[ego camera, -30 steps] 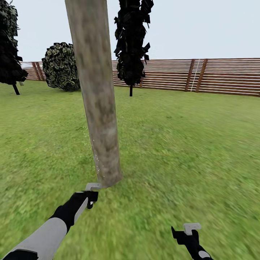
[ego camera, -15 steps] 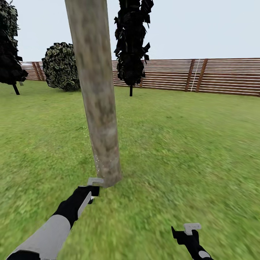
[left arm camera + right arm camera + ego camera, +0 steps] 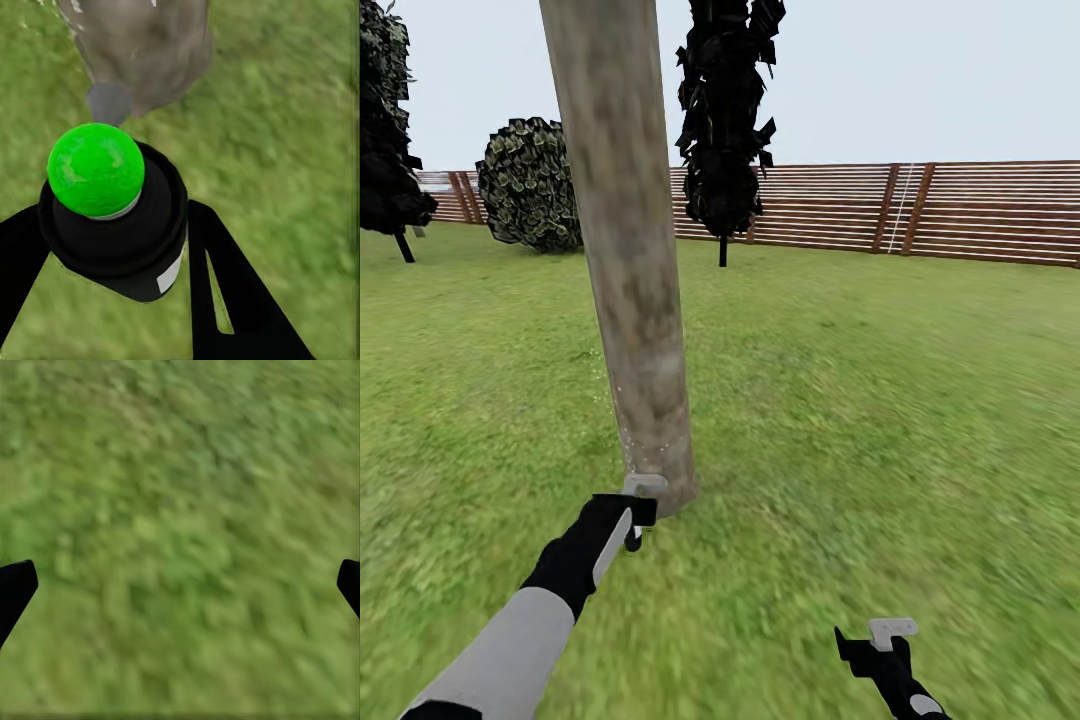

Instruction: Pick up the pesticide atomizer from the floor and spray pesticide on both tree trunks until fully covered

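Grass lawn [image 3: 880,400], slat fence [image 3: 960,210] behind; left gripper [image 3: 112,247] clamps atomizer [image 3: 112,217] at trunk [image 3: 630,280]; right gripper [image 3: 180,585] spread, empty.

My left hand [image 3: 112,247] grips the black, green-capped atomizer [image 3: 112,217] at the mottled trunk's [image 3: 630,270] base, lower left of centre.

The tree trunk [image 3: 632,250] is cut off above; its crown is hidden.

Head camera looks forward and down over lawn [image 3: 840,400] to the fence [image 3: 960,210]. Both wrist cameras face grass closely; left wrist and head views share the trunk base [image 3: 655,460] [image 3: 142,52].
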Available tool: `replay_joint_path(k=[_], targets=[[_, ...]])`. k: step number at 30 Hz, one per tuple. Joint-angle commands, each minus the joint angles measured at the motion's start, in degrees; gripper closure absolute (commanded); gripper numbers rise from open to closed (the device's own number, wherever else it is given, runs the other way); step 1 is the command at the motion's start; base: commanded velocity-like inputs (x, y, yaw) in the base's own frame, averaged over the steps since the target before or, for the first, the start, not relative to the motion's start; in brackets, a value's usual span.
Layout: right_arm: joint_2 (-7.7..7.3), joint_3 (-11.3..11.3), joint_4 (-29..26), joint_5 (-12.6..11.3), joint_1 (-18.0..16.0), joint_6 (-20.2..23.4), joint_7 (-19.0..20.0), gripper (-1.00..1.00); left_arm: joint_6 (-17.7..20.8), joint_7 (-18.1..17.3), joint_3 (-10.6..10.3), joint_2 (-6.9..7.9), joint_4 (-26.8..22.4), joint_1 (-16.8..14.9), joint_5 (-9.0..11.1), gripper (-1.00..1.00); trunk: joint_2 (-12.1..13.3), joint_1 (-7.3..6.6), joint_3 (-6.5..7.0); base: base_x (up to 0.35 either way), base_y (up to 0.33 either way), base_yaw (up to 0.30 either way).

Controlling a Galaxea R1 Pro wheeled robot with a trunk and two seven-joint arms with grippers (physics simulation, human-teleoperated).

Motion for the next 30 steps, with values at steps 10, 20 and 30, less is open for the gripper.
replay_joint_path(k=[10, 20, 30], targets=[[0.0, 0.03, 0.04, 0.07, 0.0, 0.0, 0.03, -1.0, 7.29, -3.31, 4.63, 5.86, -12.03, 0.1, 0.71, 1.0, 0.0, 0.0, 0.0, 0.0, 0.0, 0.0], [0.0, 0.07, 0.08, 0.08, 0.0, 0.0, 0.0, -1.0, 18.73, -3.62, -2.7, 3.83, -23.07, 0.01, 1.04, 1.0, 0.0, 0.0, 0.0, 0.0, 0.0, 0.0], [0.0, 0.06, 0.09, 0.07, 0.0, 0.0, 0.0, -1.0, 19.84, -3.79, 4.2, 4.34, -26.82, 0.18, 1.01, 1.0, 0.0, 0.0, 0.0, 0.0, 0.0, 0.0]])
